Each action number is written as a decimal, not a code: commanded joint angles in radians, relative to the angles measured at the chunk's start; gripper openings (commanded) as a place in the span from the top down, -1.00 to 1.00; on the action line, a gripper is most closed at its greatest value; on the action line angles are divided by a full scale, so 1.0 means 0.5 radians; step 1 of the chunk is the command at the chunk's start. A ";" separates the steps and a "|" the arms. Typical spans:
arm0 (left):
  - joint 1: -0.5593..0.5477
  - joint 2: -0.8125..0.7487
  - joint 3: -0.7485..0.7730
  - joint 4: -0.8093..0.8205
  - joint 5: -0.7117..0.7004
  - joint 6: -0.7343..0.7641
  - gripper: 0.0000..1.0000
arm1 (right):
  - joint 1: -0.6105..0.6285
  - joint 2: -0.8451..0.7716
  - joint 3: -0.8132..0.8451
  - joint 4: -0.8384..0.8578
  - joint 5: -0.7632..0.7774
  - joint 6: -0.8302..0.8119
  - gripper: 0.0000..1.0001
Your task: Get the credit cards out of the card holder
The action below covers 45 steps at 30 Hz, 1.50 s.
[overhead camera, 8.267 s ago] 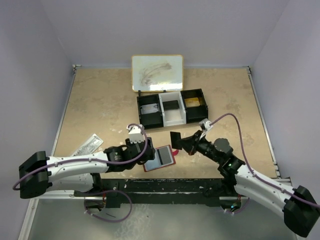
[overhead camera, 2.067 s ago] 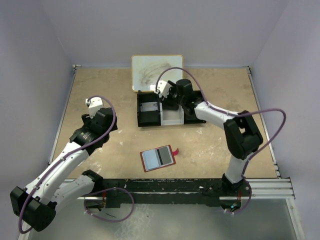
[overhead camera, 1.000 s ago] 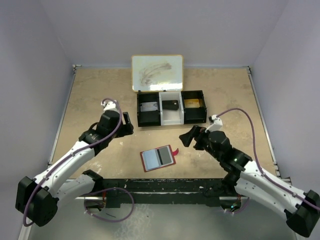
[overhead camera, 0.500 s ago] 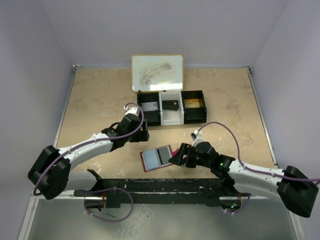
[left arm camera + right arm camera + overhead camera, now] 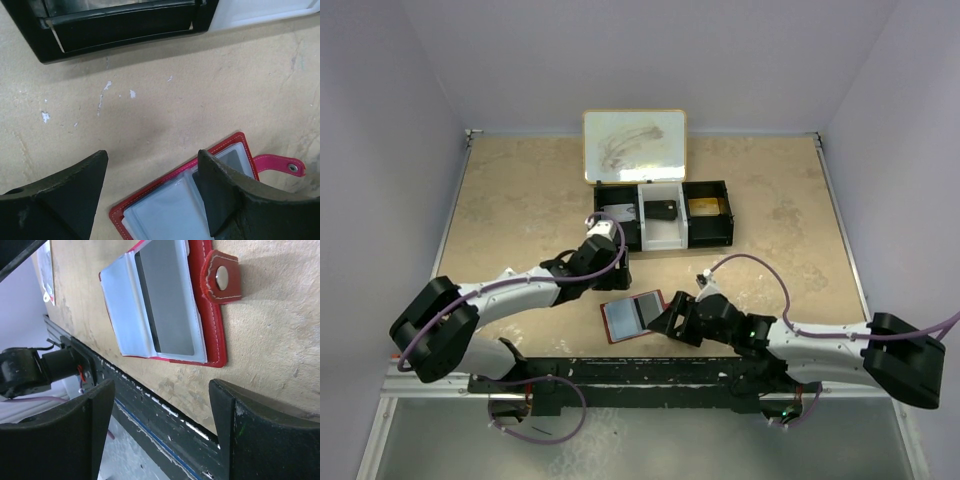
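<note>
The red card holder (image 5: pixel 633 316) lies open and flat near the table's front edge, pale plastic sleeves up. One grey credit card (image 5: pixel 167 300) shows inside a sleeve, next to the red snap tab (image 5: pixel 222 277). My left gripper (image 5: pixel 611 272) hovers open just behind the card holder (image 5: pixel 185 200), its right finger (image 5: pixel 225 195) over the sleeves, nothing held. My right gripper (image 5: pixel 670 316) is low at the holder's right side, open and empty, with the card holder (image 5: pixel 160 300) ahead of its fingertips.
A long black tray (image 5: pixel 663 215) with a white middle stands behind the holder, with a silver card (image 5: pixel 617 213), a black card (image 5: pixel 663 210) and a gold card (image 5: pixel 705 205) in its compartments. A whiteboard (image 5: pixel 634 146) lies further back. The black front rail (image 5: pixel 165 415) runs just below the holder.
Both arms swung in toward the card holder. The left gripper came down from the mid-left to its far edge, and the right gripper dropped low to its right side.
</note>
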 commanded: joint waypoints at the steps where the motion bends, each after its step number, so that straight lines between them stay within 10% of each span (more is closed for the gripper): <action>1: -0.022 -0.041 -0.039 0.193 0.095 -0.070 -0.40 | 0.005 0.057 -0.031 0.256 0.051 0.138 -0.55; 15: -0.033 -0.261 -0.485 0.340 0.140 -0.283 -0.27 | -0.445 0.525 0.024 0.597 -0.273 -0.025 -0.49; 25: -0.142 -0.556 -0.842 0.673 0.261 -0.516 -0.20 | -0.592 0.712 0.467 0.199 -0.392 -0.523 -0.49; 45: -0.852 -0.254 -0.815 1.016 -0.295 -0.864 -0.15 | -0.662 1.284 1.030 0.001 -0.883 -1.204 -0.49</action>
